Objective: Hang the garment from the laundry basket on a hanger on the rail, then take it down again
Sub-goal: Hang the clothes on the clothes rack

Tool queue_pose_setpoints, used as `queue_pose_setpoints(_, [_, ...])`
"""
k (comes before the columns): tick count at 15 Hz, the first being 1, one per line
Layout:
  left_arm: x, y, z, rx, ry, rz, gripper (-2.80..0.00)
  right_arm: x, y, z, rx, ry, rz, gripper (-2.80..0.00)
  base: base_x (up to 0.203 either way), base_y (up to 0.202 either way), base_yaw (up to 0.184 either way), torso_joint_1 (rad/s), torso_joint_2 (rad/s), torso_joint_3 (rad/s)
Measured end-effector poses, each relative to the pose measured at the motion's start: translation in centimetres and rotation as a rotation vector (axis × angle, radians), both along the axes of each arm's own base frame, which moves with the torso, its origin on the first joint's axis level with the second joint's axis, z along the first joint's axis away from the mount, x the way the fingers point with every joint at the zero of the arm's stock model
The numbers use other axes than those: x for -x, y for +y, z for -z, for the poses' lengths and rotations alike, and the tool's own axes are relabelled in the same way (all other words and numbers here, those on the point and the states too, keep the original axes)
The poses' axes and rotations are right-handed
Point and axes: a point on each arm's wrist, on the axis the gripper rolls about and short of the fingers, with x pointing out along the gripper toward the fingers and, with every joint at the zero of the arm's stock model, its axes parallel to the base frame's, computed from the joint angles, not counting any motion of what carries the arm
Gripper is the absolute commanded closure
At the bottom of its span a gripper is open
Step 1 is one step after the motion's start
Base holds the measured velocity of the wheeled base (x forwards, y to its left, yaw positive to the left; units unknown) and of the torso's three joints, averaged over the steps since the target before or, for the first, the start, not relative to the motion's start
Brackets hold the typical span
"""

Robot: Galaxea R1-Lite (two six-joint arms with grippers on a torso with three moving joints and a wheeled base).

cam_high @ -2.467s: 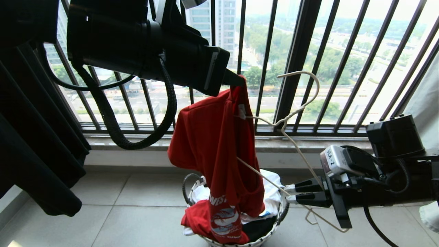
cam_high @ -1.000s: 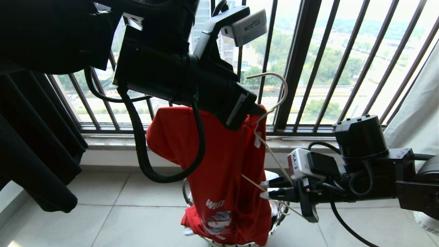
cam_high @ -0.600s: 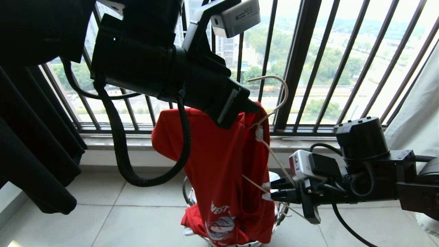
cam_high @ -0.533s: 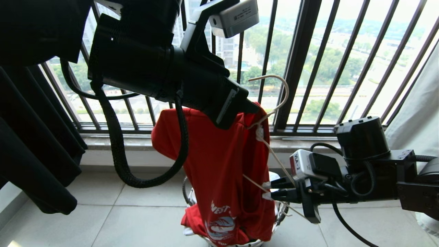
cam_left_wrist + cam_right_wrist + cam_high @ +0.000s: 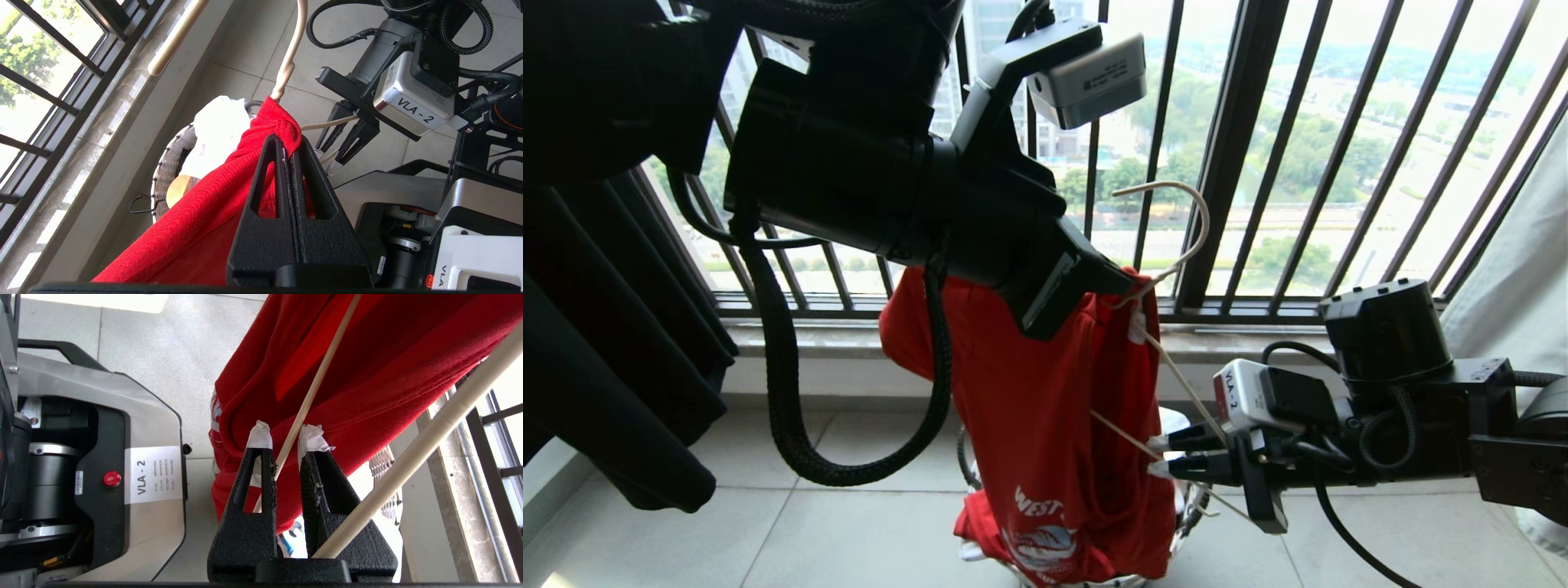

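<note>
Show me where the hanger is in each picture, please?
Head view: the hanger stands in the middle, hook up by the window bars, rod in the right gripper.
Left wrist view: its pale neck rises from the red T-shirt.
Right wrist view: a thin rod crosses the shirt.
Shared landmark: the red T-shirt.

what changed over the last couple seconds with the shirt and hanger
The left tool, shut on the red shirt, pulled its collar down and right, up to the base of the hanger hook. The right tool shifted left with the hanger. Both grips stayed; the basket stayed put.
</note>
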Motion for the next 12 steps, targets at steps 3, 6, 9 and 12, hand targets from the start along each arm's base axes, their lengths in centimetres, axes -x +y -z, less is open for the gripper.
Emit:
queue_pose_setpoints(3, [0.28,-0.22,0.0,0.0,0.0,0.012,-2.8,0.11,-0.08,0.03,0.0,0.001,0.002,0.0,0.0,0.0,0.0,0.0,0.0,0.0])
queue_pose_setpoints(6, [0.39,-0.32,-0.01,0.001,0.0,0.017,-2.8,0.2,-0.13,0.1,0.002,0.004,0.003,0.0,0.0,0.0,0.0,0.0,0.0,0.0])
queue_pose_setpoints(9, [0.53,-0.2,-0.26,0.008,-0.005,0.017,-2.8,0.28,-0.2,0.0,0.0,0.002,0.004,0.0,0.0,0.0,0.0,0.0,0.0,0.0])
queue_pose_setpoints(12, [0.7,0.39,-0.91,0.028,-0.016,0.005,-2.8,0.41,-0.28,-0.22,-0.008,0.0,0.004,0.0,0.0,0.0,0.0,0.0,0.0,0.0])
